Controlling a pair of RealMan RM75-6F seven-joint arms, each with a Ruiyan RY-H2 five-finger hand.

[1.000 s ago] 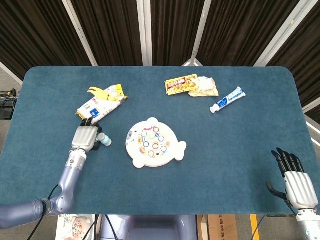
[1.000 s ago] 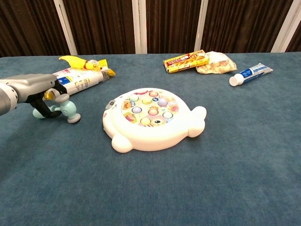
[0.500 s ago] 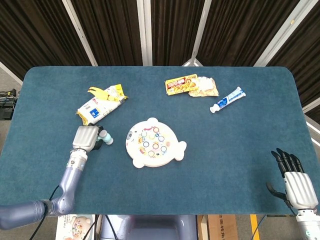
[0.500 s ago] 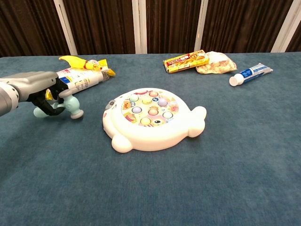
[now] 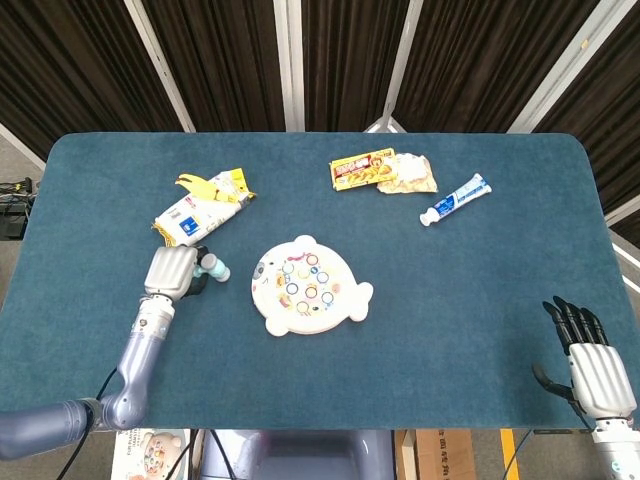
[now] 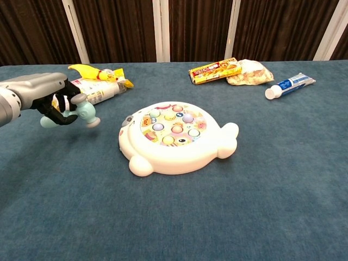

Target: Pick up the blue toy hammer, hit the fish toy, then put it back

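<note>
Blue toy hammer is in the left robot hand, at the left edge of the chest view, mid-height; fingers wrapped around the handle. Pale teal head sticks out on the frame-right side of the fist, the handle end pokes out frame-left. Long axis runs roughly left-right in the frame, so the head already points toward the target. It looks lifted off the tabletop, though the clearance is hard to judge.

Fish toy sits centre frame, to the right of the hammer head and slightly lower in the picture, apart from it with bare cloth between. In the head view the hammer is just left of the fish toy, same gap.

Key relation: a sideways sweep toward frame right and then a drop onto the fish's button face should do it, my read.

Right robot hand is at the lower right corner of the head view, fingers spread, holding nothing, well away from the fish. Left is clearly the nearer one.

Snack packet lies just behind the left robot hand.
</note>
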